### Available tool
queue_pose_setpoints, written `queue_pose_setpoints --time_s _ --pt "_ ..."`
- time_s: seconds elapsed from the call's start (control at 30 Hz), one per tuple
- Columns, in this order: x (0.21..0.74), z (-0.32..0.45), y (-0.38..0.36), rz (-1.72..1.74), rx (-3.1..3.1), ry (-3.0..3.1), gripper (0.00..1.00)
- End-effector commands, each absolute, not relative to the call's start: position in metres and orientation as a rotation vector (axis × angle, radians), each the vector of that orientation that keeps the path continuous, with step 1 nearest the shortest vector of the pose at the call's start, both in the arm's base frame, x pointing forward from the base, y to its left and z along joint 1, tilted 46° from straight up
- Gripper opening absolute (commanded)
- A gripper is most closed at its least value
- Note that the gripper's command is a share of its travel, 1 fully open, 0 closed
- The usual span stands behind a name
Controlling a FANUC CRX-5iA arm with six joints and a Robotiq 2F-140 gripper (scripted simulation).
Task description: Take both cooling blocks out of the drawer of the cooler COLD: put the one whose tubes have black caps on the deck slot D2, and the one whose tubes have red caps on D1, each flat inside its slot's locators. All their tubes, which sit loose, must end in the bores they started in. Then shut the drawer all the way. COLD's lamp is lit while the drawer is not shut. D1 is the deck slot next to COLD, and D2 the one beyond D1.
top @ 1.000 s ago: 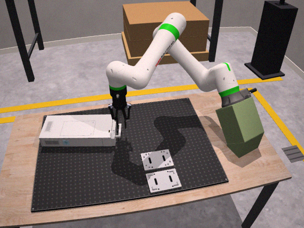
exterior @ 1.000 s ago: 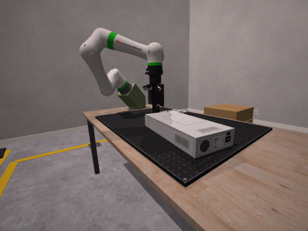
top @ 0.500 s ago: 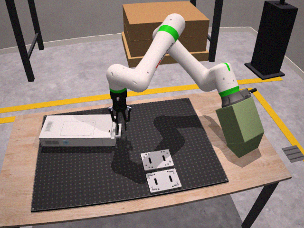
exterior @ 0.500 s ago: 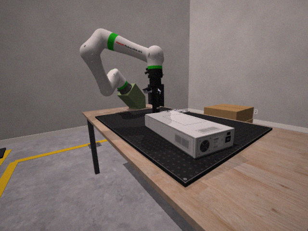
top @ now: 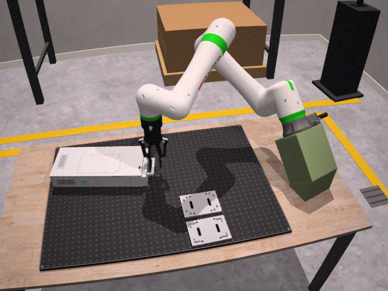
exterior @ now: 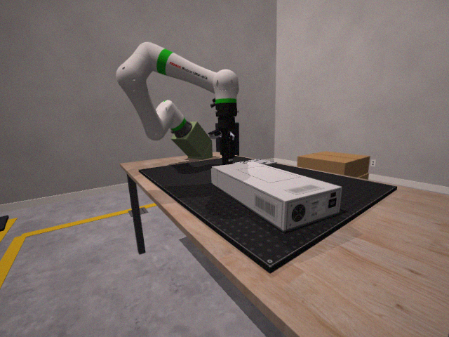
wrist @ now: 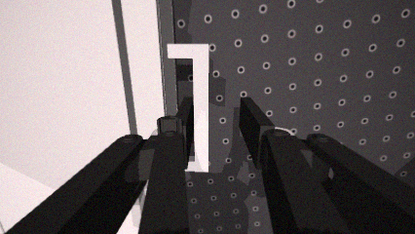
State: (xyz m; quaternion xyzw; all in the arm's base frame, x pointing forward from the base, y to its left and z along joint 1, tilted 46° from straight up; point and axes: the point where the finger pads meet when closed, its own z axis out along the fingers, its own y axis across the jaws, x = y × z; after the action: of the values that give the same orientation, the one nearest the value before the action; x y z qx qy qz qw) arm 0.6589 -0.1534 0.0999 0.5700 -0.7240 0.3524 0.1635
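The white cooler COLD (top: 97, 162) (exterior: 275, 181) (wrist: 58, 73) lies on the black perforated deck (top: 125, 225). Its drawer is pushed in, so the cooling blocks and their tubes are hidden. The white bracket handle (top: 151, 166) (wrist: 201, 97) sticks out of the cooler's right end. My gripper (top: 153, 161) (exterior: 226, 159) (wrist: 216, 112) points straight down with its fingers partly open, one on each side of the handle bar. The left finger is close against the bar and the right finger stands apart from it. Slot plate D1 (top: 200, 207) and slot plate D2 (top: 207, 233) lie bare at the front.
The arm's green base block (top: 308, 162) stands on the table at the right. A cardboard box (top: 210, 34) and a black column (top: 347, 50) stand on the floor behind the table.
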Motion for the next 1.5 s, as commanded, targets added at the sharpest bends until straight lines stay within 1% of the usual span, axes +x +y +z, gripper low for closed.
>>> queue_pose_setpoints --time_s 0.0,1.47 --pt "0.6596 0.1008 -0.1526 1.007 1.627 -2.064 0.34" --pt "0.6530 0.0985 -0.1519 1.007 1.627 -2.064 0.34"
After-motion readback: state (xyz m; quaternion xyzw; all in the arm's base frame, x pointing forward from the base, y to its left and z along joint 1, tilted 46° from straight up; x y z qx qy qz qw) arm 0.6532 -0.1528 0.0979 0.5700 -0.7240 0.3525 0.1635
